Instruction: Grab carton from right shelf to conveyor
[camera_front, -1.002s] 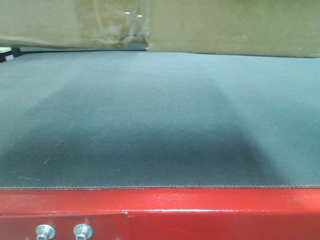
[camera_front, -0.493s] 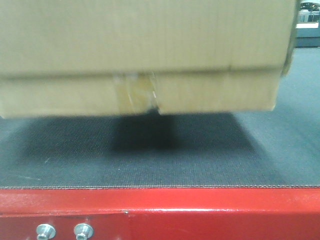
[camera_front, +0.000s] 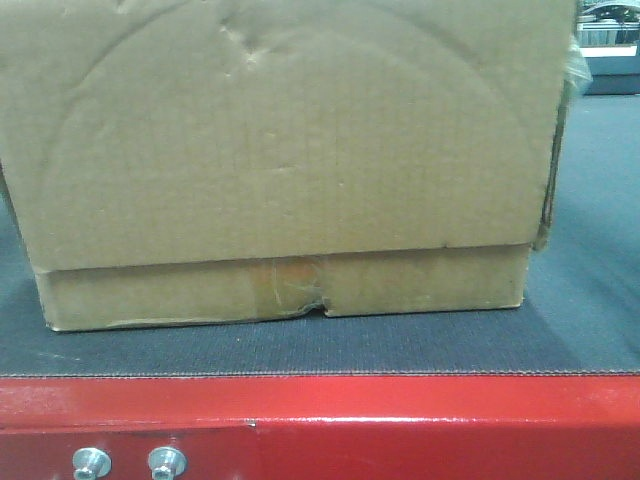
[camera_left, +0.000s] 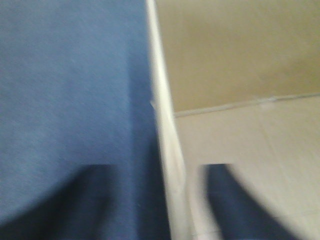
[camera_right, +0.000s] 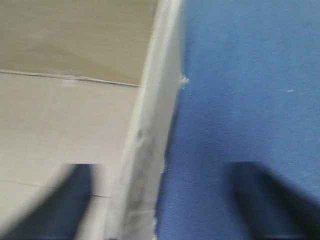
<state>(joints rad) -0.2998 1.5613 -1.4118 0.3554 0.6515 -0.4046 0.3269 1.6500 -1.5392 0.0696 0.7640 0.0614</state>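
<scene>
The brown carton (camera_front: 280, 150) sits on the dark conveyor belt (camera_front: 590, 300) and fills most of the front view, with a taped seam low on its near face. In the left wrist view my left gripper (camera_left: 157, 170) is open, straddling the carton's (camera_left: 235, 60) left top edge: one finger over the belt (camera_left: 65, 75), one over the carton's top. In the right wrist view my right gripper (camera_right: 162, 167) is open and straddles the carton's (camera_right: 75, 40) right edge the same way, with the belt (camera_right: 250, 75) on its right. Both wrist views are blurred.
The conveyor's red frame (camera_front: 400, 420) with two bolts (camera_front: 90, 463) runs along the near edge. A strip of belt shows to the carton's right. Some equipment (camera_front: 610, 30) stands far back on the right.
The carton came down from the top of the front view onto the belt, closer to the near edge. It now rests there.
</scene>
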